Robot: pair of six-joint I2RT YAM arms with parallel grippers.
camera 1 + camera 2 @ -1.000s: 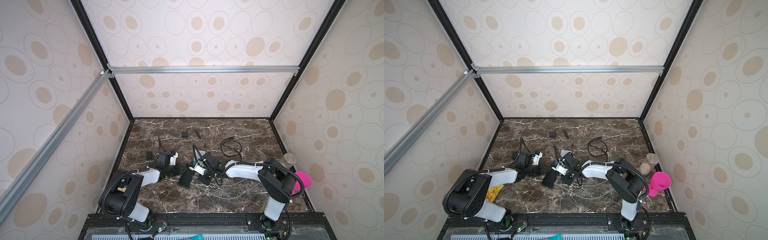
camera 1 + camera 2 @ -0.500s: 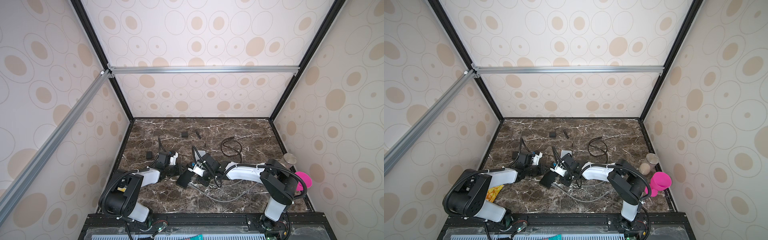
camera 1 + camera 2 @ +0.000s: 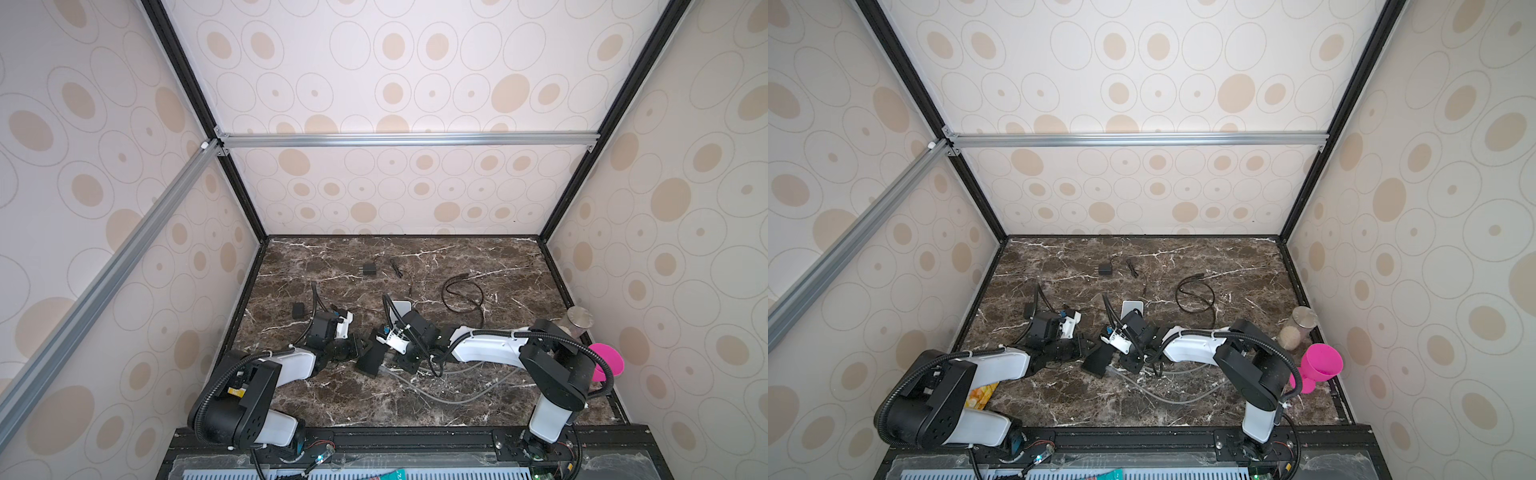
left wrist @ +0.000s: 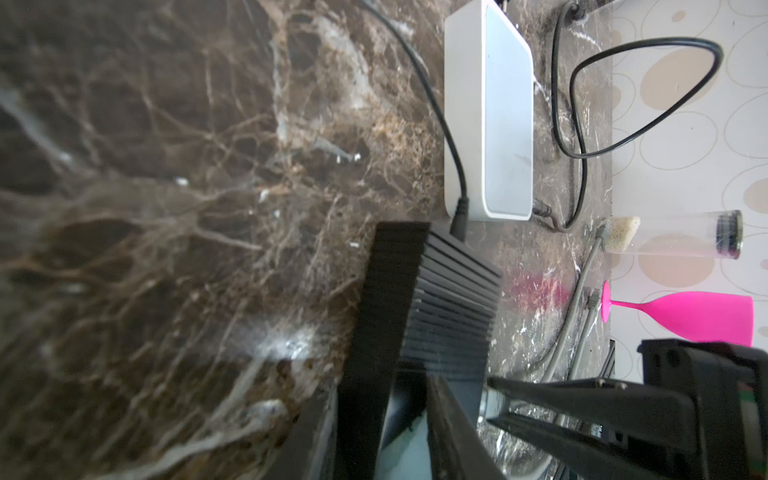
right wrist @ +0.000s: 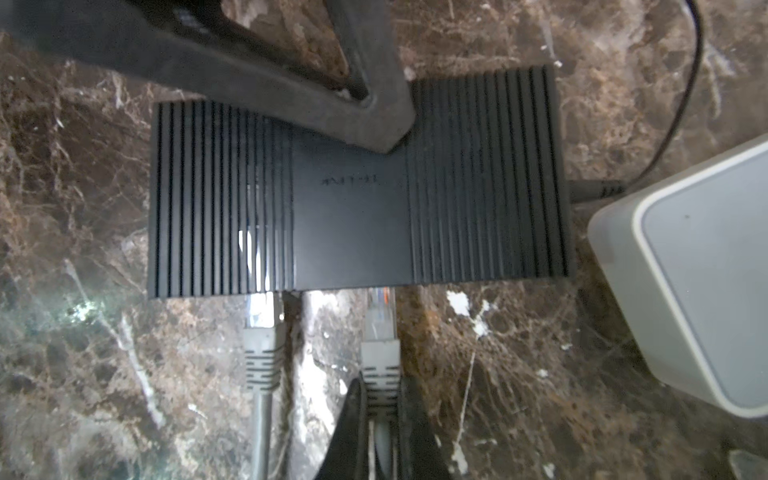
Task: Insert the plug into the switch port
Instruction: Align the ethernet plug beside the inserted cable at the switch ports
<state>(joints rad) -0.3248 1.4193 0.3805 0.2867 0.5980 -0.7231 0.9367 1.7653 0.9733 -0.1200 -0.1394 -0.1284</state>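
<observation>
The black ribbed switch (image 5: 357,187) lies mid-table in both top views (image 3: 371,360) (image 3: 1098,360). My right gripper (image 5: 380,390) is shut on the grey boot of the plug (image 5: 379,320). The plug's clear tip meets the switch's port side, slightly less deep than the neighbouring grey plug (image 5: 261,328) seated beside it. My left gripper (image 4: 382,399) straddles the switch's opposite edge, with one finger (image 5: 374,116) over its top. A pale gap shows beside one finger, so its clamping is unclear.
A white box (image 5: 698,291) (image 3: 402,308) sits just behind the switch, with a black lead running past it. A black cable loop (image 3: 461,295) and small black adapters (image 3: 368,269) lie farther back. A pink cup (image 3: 606,365) and a jar (image 3: 579,320) stand at the right edge.
My right gripper has barely moved with the plug, and the grey cable behind it still lies in a long arc. The left arm and switch have barely moved.
</observation>
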